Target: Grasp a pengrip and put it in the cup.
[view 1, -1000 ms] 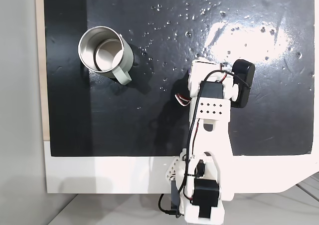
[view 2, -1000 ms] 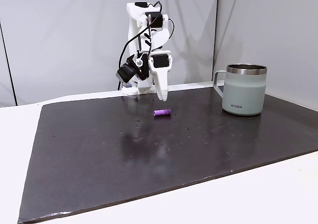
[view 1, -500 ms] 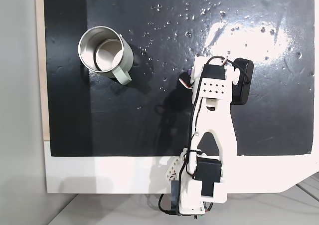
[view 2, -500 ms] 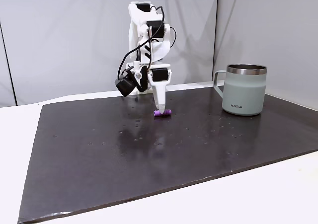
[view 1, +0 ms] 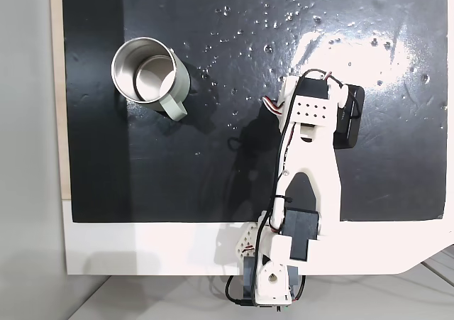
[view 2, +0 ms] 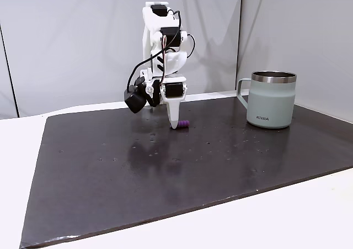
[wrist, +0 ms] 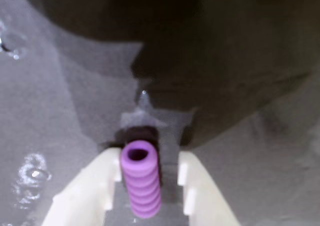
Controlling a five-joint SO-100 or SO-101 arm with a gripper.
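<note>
The gripper (wrist: 145, 186) is sitting low on the dark mat (view 2: 220, 166), fingers apart, with the pengrip (wrist: 141, 183) lying between them. In the wrist view the purple ribbed tube is running lengthwise down the gap, its open end facing the camera. A narrow strip of mat is showing only on the right of it, so the fingers don't seem to be squeezing it yet. In a fixed view from the side, the white fingertip is touching or nearly touching the mat, and the pengrip (view 2: 183, 123) is peeking out just beside it.

The step in hand looks like the closing of the grasp. To do it well, the fingers should be closing slowly and evenly, since a short rubbery tube is likely to roll or squirt out if one side meets it first. The tube looks up against the left finger in the wrist view, so a small sideways correction before closing may help. The fingertips should stay low enough to catch the tube at its middle, not its top. The squeeze should be light, as the ribs will probably give good friction.

The cup (view 1: 145, 75) is standing upright on the mat, well apart from the gripper, mouth open upward and handle (view 1: 172, 107) pointing toward the arm's side of the counter (view 1: 142, 249). The lift should clear its rim before any release.
</note>
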